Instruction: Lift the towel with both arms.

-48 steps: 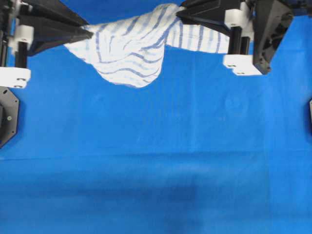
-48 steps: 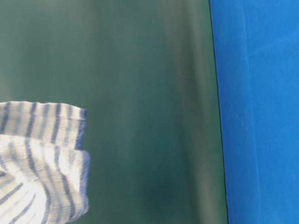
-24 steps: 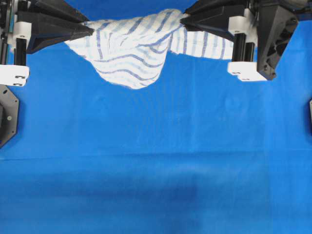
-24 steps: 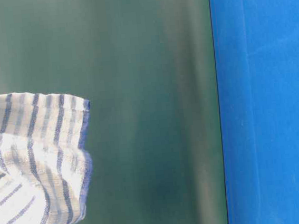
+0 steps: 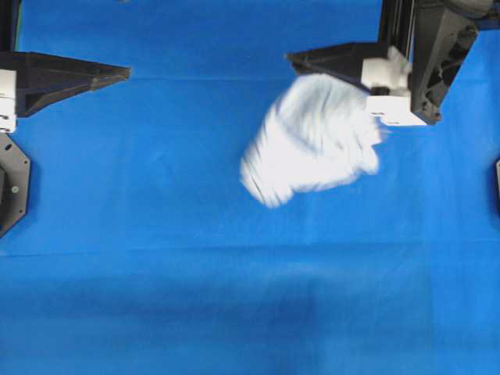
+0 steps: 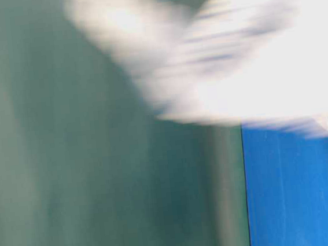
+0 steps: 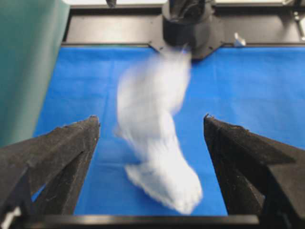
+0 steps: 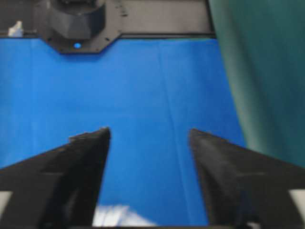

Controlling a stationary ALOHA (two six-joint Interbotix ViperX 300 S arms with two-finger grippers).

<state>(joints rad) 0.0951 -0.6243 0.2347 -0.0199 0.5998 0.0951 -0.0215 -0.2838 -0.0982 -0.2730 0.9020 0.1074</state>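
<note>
The towel (image 5: 312, 141) is a blurred white shape in motion over the blue table cover, just below and left of my right gripper (image 5: 291, 57). It is also a blur in the table-level view (image 6: 251, 62) and in the left wrist view (image 7: 157, 143). My left gripper (image 7: 148, 119) is open wide, with the towel beyond its tips and touching neither finger. In the overhead view it (image 5: 125, 73) is far left of the towel. My right gripper (image 8: 148, 130) is open with nothing between its fingers. A bit of towel (image 8: 114, 217) shows at the bottom edge below it.
The blue table cover (image 5: 234, 297) spreads over the whole table. A dark green backdrop (image 6: 69, 167) stands along one side. Black arm bases sit at the left edge (image 5: 12, 183) and the right edge (image 5: 497, 183).
Both grippers have opened and let go of the towel. It was stretched between them at the top. It now drops, blurred, toward the right, and the left gripper has pulled back left.
</note>
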